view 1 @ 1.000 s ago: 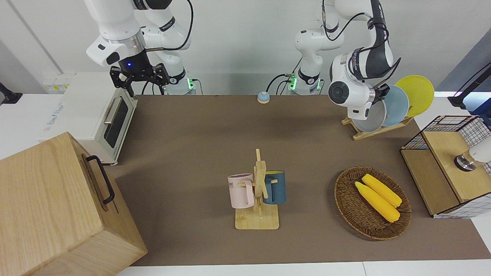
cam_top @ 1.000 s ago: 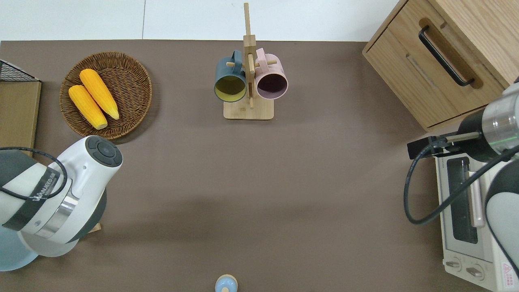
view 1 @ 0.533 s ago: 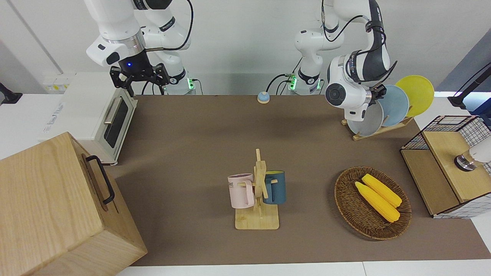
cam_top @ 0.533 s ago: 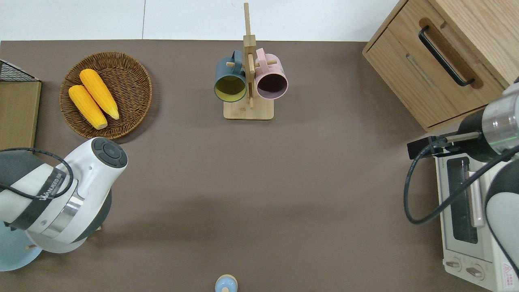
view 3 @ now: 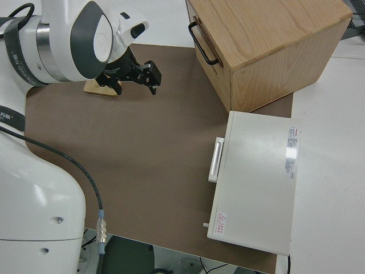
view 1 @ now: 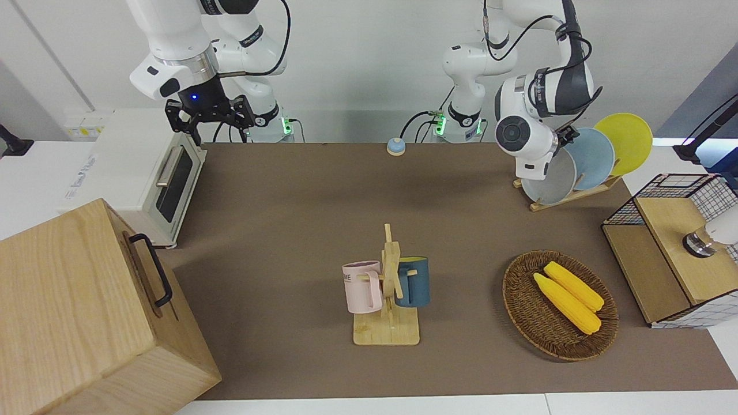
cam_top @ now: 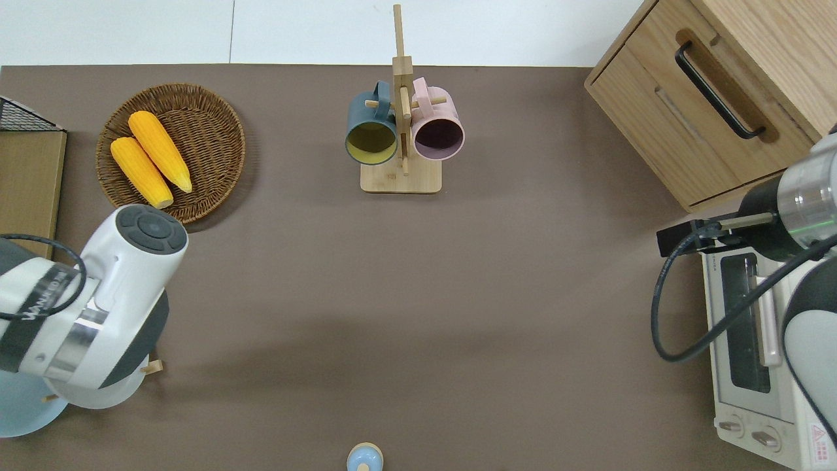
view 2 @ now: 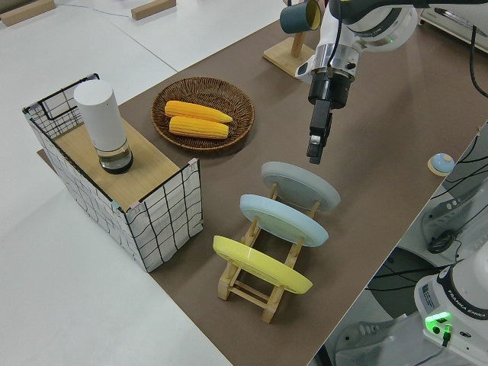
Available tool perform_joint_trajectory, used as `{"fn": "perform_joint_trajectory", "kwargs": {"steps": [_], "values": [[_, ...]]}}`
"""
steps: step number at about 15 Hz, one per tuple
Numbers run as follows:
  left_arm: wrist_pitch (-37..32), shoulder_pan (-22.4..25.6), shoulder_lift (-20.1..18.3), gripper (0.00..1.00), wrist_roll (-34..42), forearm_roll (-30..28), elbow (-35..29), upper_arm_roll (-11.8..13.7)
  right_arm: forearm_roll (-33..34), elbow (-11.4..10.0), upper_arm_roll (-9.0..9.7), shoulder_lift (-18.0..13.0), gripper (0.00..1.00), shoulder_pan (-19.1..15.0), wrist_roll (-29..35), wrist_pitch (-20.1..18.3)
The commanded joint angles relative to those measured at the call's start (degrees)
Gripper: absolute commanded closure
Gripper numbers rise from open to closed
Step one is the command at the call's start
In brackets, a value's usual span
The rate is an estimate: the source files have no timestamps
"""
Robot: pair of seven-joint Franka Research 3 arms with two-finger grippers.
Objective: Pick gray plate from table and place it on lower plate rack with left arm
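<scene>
Front view: the table (view 1: 300, 190) carries a matte brown covering with white edges, and a pale wall rises where the robots stand. The gray plate (view 1: 553, 180) leans in the lowest slot of the lower plate rack (view 1: 568, 196), near the corner at the left arm's end closest to the robots; the light blue plate (view 1: 594, 158) and yellow plate (view 1: 625, 141) stand in the higher slots. The left arm (view 1: 539, 124) hangs over the rack, its gripper hidden here. The right arm, with a blue wrist light, is parked; its right gripper (view 1: 210, 124) has its fingers spread apart and holds nothing. A pink mug (view 1: 362, 287) on the mug stand (view 1: 389, 288) shows lettering ending "ME".

Overhead view: the left arm's wrist (cam_top: 78, 314) covers most of the rack; a black band on it bears white writing. A wicker basket (cam_top: 216, 140) with two corn cobs (cam_top: 150, 158) sits toward the table edge farthest from the robots, and a wooden cabinet (cam_top: 706, 98) fills that corner at the right arm's end.

Left side view: the left gripper (view 2: 315, 146) hangs just above the gray plate's upper rim, clear of it, fingers close together and holding nothing. White floor surrounds the table.

Right side view: a white toaster oven (view 3: 256, 180) shows a red warning label, unreadable.
</scene>
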State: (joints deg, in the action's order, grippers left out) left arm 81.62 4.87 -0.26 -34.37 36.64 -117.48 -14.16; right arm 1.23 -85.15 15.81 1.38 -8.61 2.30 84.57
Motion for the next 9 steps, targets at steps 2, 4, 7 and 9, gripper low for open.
{"fn": "perform_joint_trajectory", "kwargs": {"steps": [2, 4, 7, 9], "values": [[0.38, 0.58, -0.88, 0.08, 7.80, -17.71, 11.20, 7.02, 0.08, 0.51, 0.98, -0.15, 0.017, -1.06, 0.69, -0.72], [0.91, 0.41, -0.79, 0.06, 11.76, -23.69, 15.25, 10.62, 0.08, 0.51, 0.98, -0.15, 0.017, -1.06, 0.69, -0.81], [1.26, -0.30, -0.79, 0.04, 16.15, -33.44, 19.83, 14.42, 0.08, 0.51, 0.98, -0.15, 0.017, -1.06, 0.69, -0.81], [1.61, -0.30, -0.79, 0.03, 22.65, -38.11, 21.40, 15.39, 0.08, 0.51, 0.98, -0.15, 0.017, -1.06, 0.69, -0.81]]}}
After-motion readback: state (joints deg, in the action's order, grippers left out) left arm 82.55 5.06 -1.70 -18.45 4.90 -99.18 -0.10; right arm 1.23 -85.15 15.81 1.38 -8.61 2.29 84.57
